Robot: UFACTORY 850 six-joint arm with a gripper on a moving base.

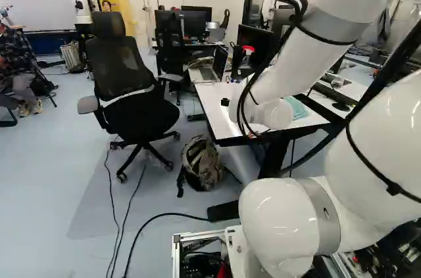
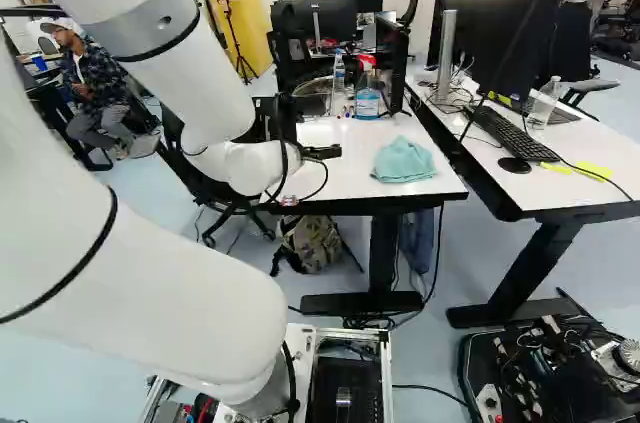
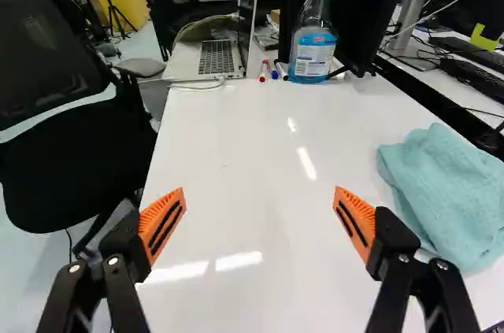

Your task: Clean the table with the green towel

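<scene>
The spray bottle [image 3: 313, 53] stands upright toward the far end of the white surface [image 3: 236, 136], with blue liquid in its lower part and a red and white trigger head on top. Just behind it rises a black cylinder [image 3: 292, 14]; whether that holds anything, I cannot tell. A clear plastic bottle [image 2: 339, 73] is also upright near the spray bottle, its contents too small to make out. Another clear bottle [image 2: 543, 103] stands on the neighbouring desk [image 2: 560, 201], by the black keyboard [image 2: 510, 133], and I cannot tell what is in it either. A camouflage backpack [image 2: 312, 243] sits on the floor by the surface, and its inside is hidden. The hand [image 2: 325, 152] is above the near part of the surface; in the wrist view its orange-padded fingers are spread wide with nothing between them but air. The green towel [image 3: 449, 191], pale and bluish, lies loosely folded on the surface off to the hand's right, toward the side facing the neighbouring desk and well apart from the spray bottle. An open laptop [image 3: 216, 57] rests at the far end, and a few markers [image 3: 273, 70] lie between it and the spray bottle.
</scene>
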